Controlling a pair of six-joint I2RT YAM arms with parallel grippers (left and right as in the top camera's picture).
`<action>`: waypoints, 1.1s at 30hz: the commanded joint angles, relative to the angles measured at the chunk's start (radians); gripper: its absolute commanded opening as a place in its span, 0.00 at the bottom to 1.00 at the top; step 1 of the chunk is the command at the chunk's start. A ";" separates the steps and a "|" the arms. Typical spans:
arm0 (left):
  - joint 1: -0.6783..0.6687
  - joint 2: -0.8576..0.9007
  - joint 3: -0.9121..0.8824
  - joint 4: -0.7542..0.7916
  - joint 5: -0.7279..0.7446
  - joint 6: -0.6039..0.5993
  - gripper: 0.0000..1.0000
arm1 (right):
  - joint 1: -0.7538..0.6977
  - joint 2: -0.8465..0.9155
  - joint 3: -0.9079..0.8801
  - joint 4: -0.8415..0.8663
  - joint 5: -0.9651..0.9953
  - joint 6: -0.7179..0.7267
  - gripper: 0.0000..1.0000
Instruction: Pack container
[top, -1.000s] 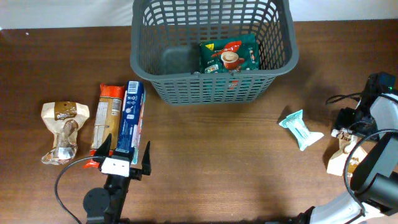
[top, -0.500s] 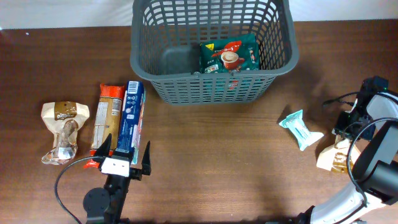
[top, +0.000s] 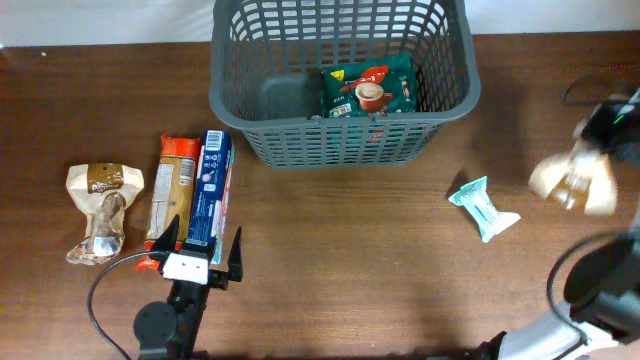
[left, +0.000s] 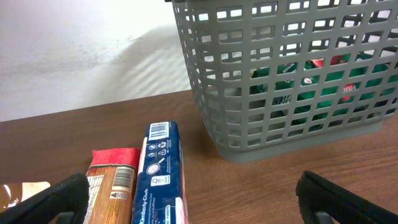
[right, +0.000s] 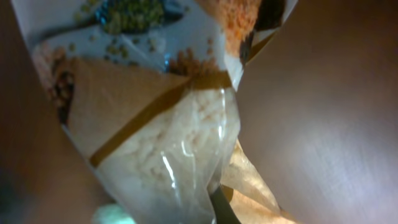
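Observation:
The container (top: 226, 100), a dark grey slotted basket, stands at the far middle with a green snack packet (top: 367, 90) inside; the left wrist view shows its lattice wall (left: 286, 74). My right gripper (right: 214, 208) is shut on a beige and clear snack packet (top: 572, 180), held blurred above the table at the right edge; that packet (right: 155, 124) fills the right wrist view. My left gripper (top: 203, 240) stands open well above the near end of a blue packet (top: 210, 190), with nothing gripped. In the left wrist view its fingers (left: 43, 205) frame the blue packet (left: 158, 174).
An orange packet (top: 175, 190) lies against the blue one, with a beige bag (top: 103, 210) further left. A teal packet (top: 483, 208) lies on the table right of centre, below the basket's right corner. A black cable loops near the left arm's base.
My right gripper has shut on the beige packet and lifted it off the table, carrying it up and away from the near right edge. The left arm has not moved.

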 joint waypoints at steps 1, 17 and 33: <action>-0.004 -0.009 -0.006 -0.001 -0.005 -0.012 0.99 | 0.024 -0.142 0.256 -0.001 -0.439 -0.141 0.04; -0.004 -0.009 -0.006 -0.001 -0.005 -0.012 0.99 | 0.573 -0.134 0.567 0.244 -0.790 -0.254 0.04; -0.004 -0.009 -0.006 -0.001 -0.005 -0.012 0.99 | 0.945 0.269 0.567 0.515 -0.153 0.449 0.04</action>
